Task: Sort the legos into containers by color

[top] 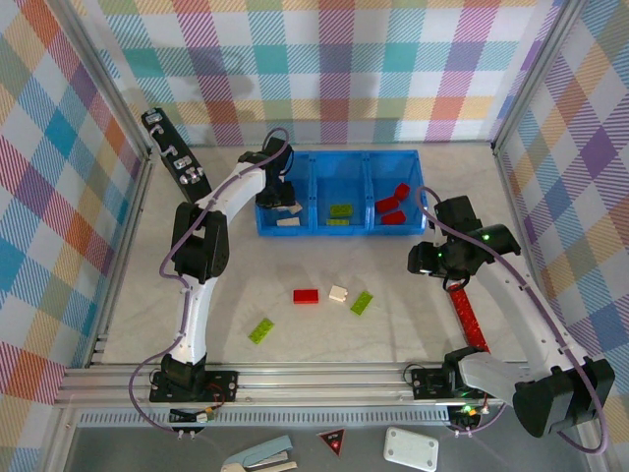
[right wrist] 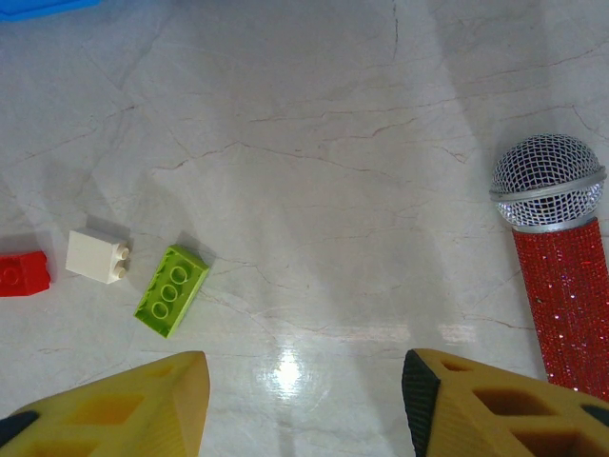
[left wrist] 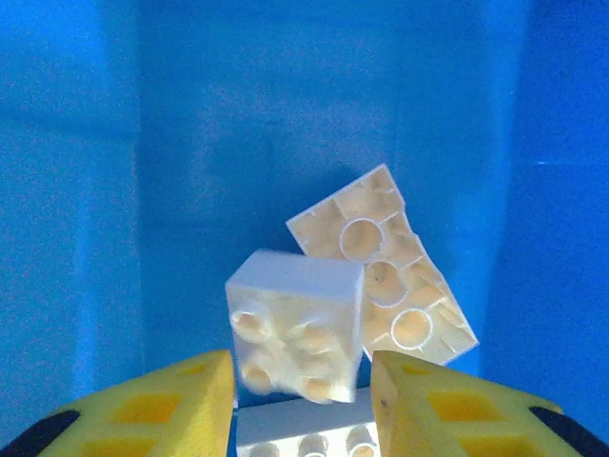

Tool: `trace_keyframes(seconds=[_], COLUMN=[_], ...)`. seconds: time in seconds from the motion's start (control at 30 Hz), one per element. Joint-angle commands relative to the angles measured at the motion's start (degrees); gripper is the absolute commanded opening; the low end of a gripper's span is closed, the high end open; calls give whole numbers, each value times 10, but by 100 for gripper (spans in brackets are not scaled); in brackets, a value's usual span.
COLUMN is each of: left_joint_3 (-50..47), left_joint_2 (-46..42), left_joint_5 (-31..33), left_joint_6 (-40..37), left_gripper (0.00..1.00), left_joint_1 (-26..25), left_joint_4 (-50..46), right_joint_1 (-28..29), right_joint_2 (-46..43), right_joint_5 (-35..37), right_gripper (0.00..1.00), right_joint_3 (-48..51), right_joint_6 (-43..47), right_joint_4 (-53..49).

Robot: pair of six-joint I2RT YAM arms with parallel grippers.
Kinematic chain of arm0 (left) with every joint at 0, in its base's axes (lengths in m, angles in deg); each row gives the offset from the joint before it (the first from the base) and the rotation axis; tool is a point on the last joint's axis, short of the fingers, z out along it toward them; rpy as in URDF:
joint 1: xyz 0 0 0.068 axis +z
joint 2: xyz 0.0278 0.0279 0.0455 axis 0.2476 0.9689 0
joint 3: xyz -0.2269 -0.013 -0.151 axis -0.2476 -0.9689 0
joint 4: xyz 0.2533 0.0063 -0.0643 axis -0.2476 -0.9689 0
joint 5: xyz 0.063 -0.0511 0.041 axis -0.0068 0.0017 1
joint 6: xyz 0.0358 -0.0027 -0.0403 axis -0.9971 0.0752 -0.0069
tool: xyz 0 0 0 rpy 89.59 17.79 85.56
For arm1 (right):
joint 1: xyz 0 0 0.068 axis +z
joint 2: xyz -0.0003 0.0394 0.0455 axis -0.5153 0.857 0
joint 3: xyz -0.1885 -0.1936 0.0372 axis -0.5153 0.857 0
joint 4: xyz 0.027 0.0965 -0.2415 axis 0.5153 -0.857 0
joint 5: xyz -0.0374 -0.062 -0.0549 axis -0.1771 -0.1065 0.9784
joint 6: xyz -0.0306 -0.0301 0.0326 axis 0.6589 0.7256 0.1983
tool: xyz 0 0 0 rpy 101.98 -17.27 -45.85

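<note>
looking down the left wrist cam, we see the left gripper (left wrist: pixel 303 362) inside the left compartment of the blue tray (top: pixel 324 229). its yellow fingers are slightly apart with a blurry white brick (left wrist: pixel 295 328) between them, and we can't tell if they're pinching it. an upside-down white brick (left wrist: pixel 381 267) lies just behind it. green bricks (top: pixel 341 210) sit in the middle compartment, red bricks (top: pixel 391 205) in the right one. the right gripper (right wrist: pixel 304 371) hangs over the table with its fingers spread wide, holding nothing. to its left a red lego (right wrist: pixel 21 273), a white lego (right wrist: pixel 97 256) and a green lego (right wrist: pixel 170 290) lie in a row, with another green piece (top: pixel 261 329) nearer the left arm's base. a red glittery microphone (right wrist: pixel 561 257) lies off to the right.
</note>
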Motion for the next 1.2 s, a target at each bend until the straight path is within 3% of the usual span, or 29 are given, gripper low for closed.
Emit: trace_keyframes(seconds=[0.0, 0.87, 1.17], left_joint_3=[4, -47, -125], left_joint_2=[-27, -190, -281], left_joint_5=[-27, -54, -89], left_joint_6=[5, -23, -35], left_gripper=[43, 45, 45], left_joint_1=[6, 8, 50], left_joint_4=[-10, -26, -27], right_joint_1=[4, 4, 8], right_joint_2=[-9, 6, 33], right_joint_5=[-11, -31, -53], right_gripper=[57, 57, 57], right_joint_3=[-3, -21, -32], right_joint_6=[3, -14, -38], right_joint_4=[-2, -8, 5])
